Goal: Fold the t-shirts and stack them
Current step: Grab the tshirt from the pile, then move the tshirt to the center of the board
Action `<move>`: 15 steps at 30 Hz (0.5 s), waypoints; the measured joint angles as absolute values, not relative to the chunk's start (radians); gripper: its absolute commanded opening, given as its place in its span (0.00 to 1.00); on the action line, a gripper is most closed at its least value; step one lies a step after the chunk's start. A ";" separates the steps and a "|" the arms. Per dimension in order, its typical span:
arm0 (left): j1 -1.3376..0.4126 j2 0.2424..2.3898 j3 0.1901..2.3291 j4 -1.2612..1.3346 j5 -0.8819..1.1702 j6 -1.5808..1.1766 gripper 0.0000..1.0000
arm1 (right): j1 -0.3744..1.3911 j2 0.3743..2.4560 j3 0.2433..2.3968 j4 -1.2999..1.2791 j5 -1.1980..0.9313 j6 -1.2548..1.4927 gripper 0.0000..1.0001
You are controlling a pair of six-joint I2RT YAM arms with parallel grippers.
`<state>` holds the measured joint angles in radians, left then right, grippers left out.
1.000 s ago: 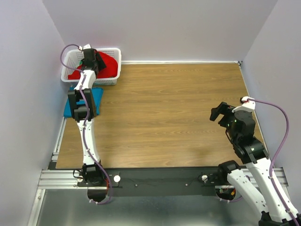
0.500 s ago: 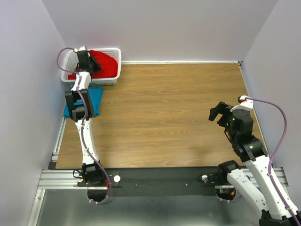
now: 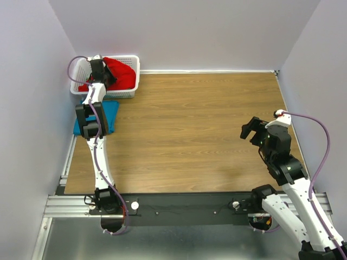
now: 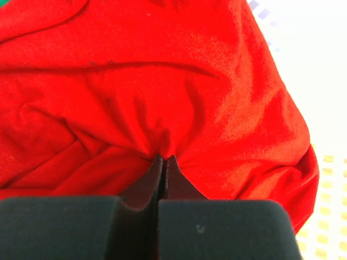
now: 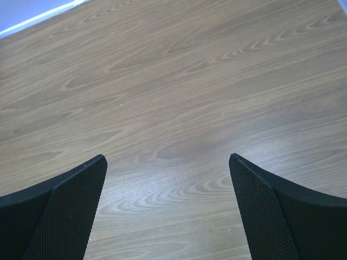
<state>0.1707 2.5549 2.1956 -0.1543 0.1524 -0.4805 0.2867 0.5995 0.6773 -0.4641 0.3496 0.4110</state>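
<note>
Left gripper (image 4: 164, 160) is pinched fully together on a bunched fold of the red t-shirt (image 4: 179, 81). Its two black fingers (image 4: 142, 187) meet edge to edge in the wrist view, and the cloth gathers into creases that fan out from their tips. The shirt fills nearly all of that view, rumpled and heaped rather than flat, with a sliver of green cloth (image 4: 3, 2) showing at the top-left corner; too little of it is visible to tell what it is. From above, the red t-shirt lies inside the white lattice basket (image 3: 134, 58), which sits at the far-left corner of the table (image 3: 206, 124), and the cloth mounds up against the basket's right side. The left arm (image 3: 96, 141) reaches straight out along the table's left edge, its wrist tipped down over the basket. A teal t-shirt (image 3: 112, 115) lies flat on the wood just on the near side of the basket — the arm crosses over its left part, so its full outline is hidden, and whether it touches the basket wall cannot be told. Right gripper (image 5: 167, 157) stands with its jaws spread wide and holds nothing; only bare wood grain shows between the two mesh-textured pads. It hangs above the right side of the table, well apart from the basket and both shirts, with a purple cable (image 3: 320, 141) looping from its wrist.
</note>
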 measured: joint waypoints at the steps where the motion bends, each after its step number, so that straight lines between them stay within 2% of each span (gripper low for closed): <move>1: 0.170 2.545 2.181 -0.148 0.154 -0.480 0.00 | 0.287 0.599 0.677 -0.464 0.350 0.411 1.00; 6: 0.159 2.476 2.158 -0.168 0.164 -0.479 0.00 | 0.287 0.602 0.677 -0.464 0.345 0.411 1.00; 11: 0.115 2.319 2.158 -0.166 0.159 -0.478 0.00 | 0.287 0.598 0.677 -0.464 0.341 0.410 1.00; 15: 0.046 2.185 2.248 -0.161 0.147 -0.468 0.00 | 0.287 0.582 0.677 -0.464 0.341 0.409 1.00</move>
<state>0.0463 2.1849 2.2482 -0.1612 0.1467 -0.4683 0.2867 0.5816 0.6773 -0.4641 0.3408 0.4091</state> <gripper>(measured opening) 0.010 0.997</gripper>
